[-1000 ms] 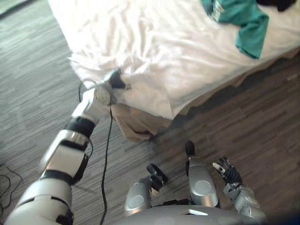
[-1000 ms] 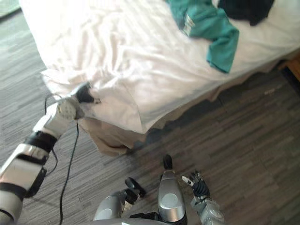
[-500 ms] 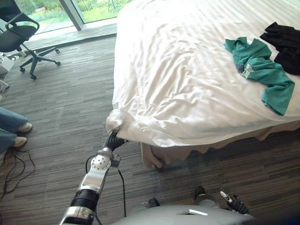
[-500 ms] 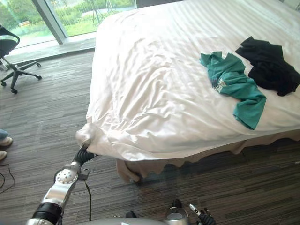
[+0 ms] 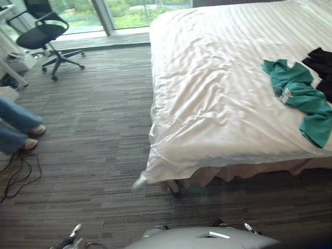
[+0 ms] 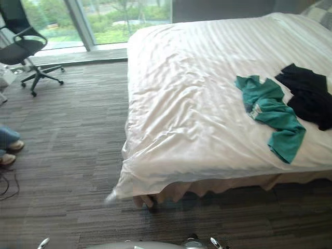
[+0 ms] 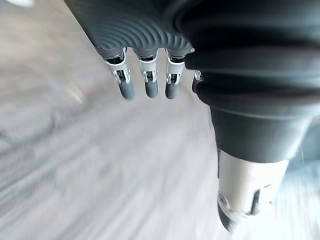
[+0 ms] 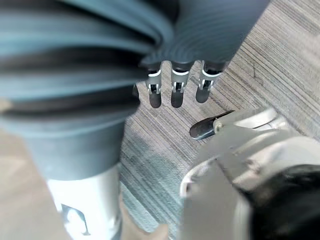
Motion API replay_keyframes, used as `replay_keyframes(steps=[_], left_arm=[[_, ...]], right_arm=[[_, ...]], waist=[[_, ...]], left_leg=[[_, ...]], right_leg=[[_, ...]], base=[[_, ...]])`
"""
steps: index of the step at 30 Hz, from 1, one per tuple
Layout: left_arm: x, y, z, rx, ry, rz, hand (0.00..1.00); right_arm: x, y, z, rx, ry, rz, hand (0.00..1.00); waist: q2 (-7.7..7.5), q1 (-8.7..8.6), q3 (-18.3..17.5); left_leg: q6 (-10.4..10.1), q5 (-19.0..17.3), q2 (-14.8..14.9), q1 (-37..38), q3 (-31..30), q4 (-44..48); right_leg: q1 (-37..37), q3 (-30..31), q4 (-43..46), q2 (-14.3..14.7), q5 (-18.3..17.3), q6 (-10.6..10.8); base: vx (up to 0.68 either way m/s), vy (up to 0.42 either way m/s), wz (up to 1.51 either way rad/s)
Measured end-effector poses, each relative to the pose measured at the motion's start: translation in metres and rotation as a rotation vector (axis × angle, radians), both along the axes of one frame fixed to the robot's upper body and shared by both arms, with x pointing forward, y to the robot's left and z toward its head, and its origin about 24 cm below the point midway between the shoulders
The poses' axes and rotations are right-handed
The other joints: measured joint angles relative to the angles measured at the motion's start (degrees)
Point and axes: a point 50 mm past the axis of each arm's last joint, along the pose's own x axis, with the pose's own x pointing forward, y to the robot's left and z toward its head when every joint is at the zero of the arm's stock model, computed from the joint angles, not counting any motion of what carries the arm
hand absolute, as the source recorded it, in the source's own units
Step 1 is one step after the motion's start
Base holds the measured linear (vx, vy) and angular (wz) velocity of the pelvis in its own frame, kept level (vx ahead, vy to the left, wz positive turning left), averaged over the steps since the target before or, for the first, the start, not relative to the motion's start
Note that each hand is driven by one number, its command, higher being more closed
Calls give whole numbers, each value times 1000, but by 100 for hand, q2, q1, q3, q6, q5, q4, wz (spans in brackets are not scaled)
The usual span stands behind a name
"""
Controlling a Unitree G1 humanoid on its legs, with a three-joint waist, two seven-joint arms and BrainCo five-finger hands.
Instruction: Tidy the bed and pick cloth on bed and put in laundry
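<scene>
Bed [image 6: 176, 114] on striped floor [image 6: 67, 140], green cloth [image 6: 270, 111] beside black cloth [image 6: 308, 96] on it; left hand [image 7: 150, 82] and right hand [image 8: 176, 90] empty, fingers apart

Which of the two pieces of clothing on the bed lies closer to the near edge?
The green garment. Its lower end nearly reaches the near edge of the bed, while the black garment lies beside it, further back.

Seeing bed [image 6: 197, 78] running ahead on the right, floor [image 6: 67, 129] lying left of and before it. Finding cloth [image 6: 270, 111] lying on bed's right part, second cloth [image 6: 308, 98] lying just beside it, further right. Spotting sheet corner [image 6: 122, 187] hanging off near-left bed corner. Noting chair [image 6: 23, 46] standing far left by window [image 6: 109, 15], person's shoes [image 6: 9, 150] resting at left edge.
</scene>
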Motion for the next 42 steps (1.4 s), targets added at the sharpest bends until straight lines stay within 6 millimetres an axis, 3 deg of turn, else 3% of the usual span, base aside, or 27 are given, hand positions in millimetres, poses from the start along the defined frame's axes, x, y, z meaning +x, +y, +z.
replay_keyframes(steps=[3,6,11,12,14,15,16,17,19,21,23,25,26,28,30,31,33,37,38,42], left_arm=[[-9,-4,-4,-17,-60,47,0],[-2,-20,-12,-65,-152,-13,0],[34,-75,-35,-236,-280,-221,0],[44,-89,-38,-281,-301,-290,0],[56,-98,-40,-312,-324,-353,0],[62,-102,-40,-329,-331,-395,0],[68,-106,-39,-342,-334,-434,0],[71,-107,-39,-349,-335,-450,0],[82,-113,-38,-364,-338,-518,0],[88,-116,-37,-375,-336,-564,0],[89,-119,-38,-393,-311,-600,0],[90,-122,-39,-405,-281,-636,0],[90,-125,-40,-415,-262,-663,0],[88,-127,-41,-424,-239,-687,0],[83,-130,-43,-435,-204,-713,0],[82,-130,-43,-436,-202,-711,0],[82,-129,-43,-432,-197,-704,0],[84,-135,-44,-448,-198,-737,0],[84,-135,-44,-454,-204,-738,0],[87,-142,-44,-534,-347,-607,0]], right_arm=[[0,-11,2,-20,-10,-99,0],[-1,-14,3,-27,-16,-192,0],[-3,-25,6,-104,2,-322,0],[3,-33,10,-145,-17,-358,0],[8,-48,17,-196,-46,-385,0],[17,-64,26,-245,-87,-397,0],[29,-85,40,-307,-146,-398,100],[35,-96,48,-340,-177,-398,100],[66,-136,88,-478,-326,-373,100],[93,-156,122,-576,-449,-326,100],[125,-162,156,-687,-562,-185,100],[158,-157,189,-797,-659,24,100],[190,-140,219,-870,-772,241,100],[210,-124,237,-895,-852,386,100],[246,-89,265,-890,-1007,625,100],[254,-80,272,-878,-1044,674,100],[285,-42,295,-780,-1208,829,100],[320,17,322,-613,-1363,1052,100],[324,24,322,-582,-1373,1072,100],[345,89,327,-341,-1437,1175,100]], waist=[[36,40,-45],[5,30,-83],[-55,12,-139],[-85,-20,-148],[-119,-36,-132],[-141,-19,-128],[-160,-33,-116],[-168,-41,-112],[-237,-51,-73],[-305,-75,-35],[-363,-102,1],[-426,-104,19],[-427,-101,5],[-459,-100,19],[-507,-31,-8],[-516,19,-12],[-542,85,-19],[-550,355,-19],[-562,400,-17],[-606,746,61]], left_leg=[[31,54,-23,3,-13,-114],[6,81,-28,1,12,-182],[8,87,-1,11,165,-187],[2,83,9,27,203,-191],[-1,83,14,85,258,-200],[-9,77,13,136,358,-219],[-10,77,10,198,409,-263],[-10,76,7,219,429,-271],[-21,60,-13,283,490,-281],[-22,59,-15,287,488,-283],[-22,59,-19,283,490,-284],[-23,60,-20,254,493,-285],[-21,64,-22,216,484,-280],[-20,67,-22,213,479,-280],[-14,71,-31,201,461,-291],[-11,74,-35,201,459,-295],[19,127,-67,170,303,-340],[66,196,-95,69,-37,-339],[64,208,-95,62,-86,-339],[87,342,-106,-123,-493,-336]], right_leg=[[-29,2,-27,-29,26,4],[-66,18,-30,-24,38,-15],[-162,181,-28,12,65,-23],[-178,191,-10,20,68,-21],[-178,259,2,30,97,-17],[-181,342,4,34,106,-18],[-148,372,5,36,112,-12],[-137,388,5,40,113,-11],[-118,462,6,39,117,-4],[-118,472,9,38,117,-3],[-150,478,45,40,113,-4],[-191,482,58,42,112,-5],[-231,479,81,45,112,-5],[-241,477,100,53,110,-6],[-252,454,108,47,108,-5],[-254,451,109,45,108,-5],[-218,293,110,14,108,-4],[-125,-33,112,-30,110,-6],[-103,-74,109,-32,111,-6],[-35,-447,98,-60,110,-9]], base=[[-100,-1,0],[-85,-3,-6],[-7,-11,-18],[34,-17,-15],[52,-5,-20],[43,3,-33],[33,-1,-30],[20,-13,-18],[-19,-19,-14],[-44,-31,-4],[-48,-31,-3],[-59,-42,-3],[-48,-44,1],[-35,-38,1],[-25,-35,3],[-21,-38,11],[-16,-32,29],[-7,-23,43],[-3,-30,56],[-29,-32,54]])
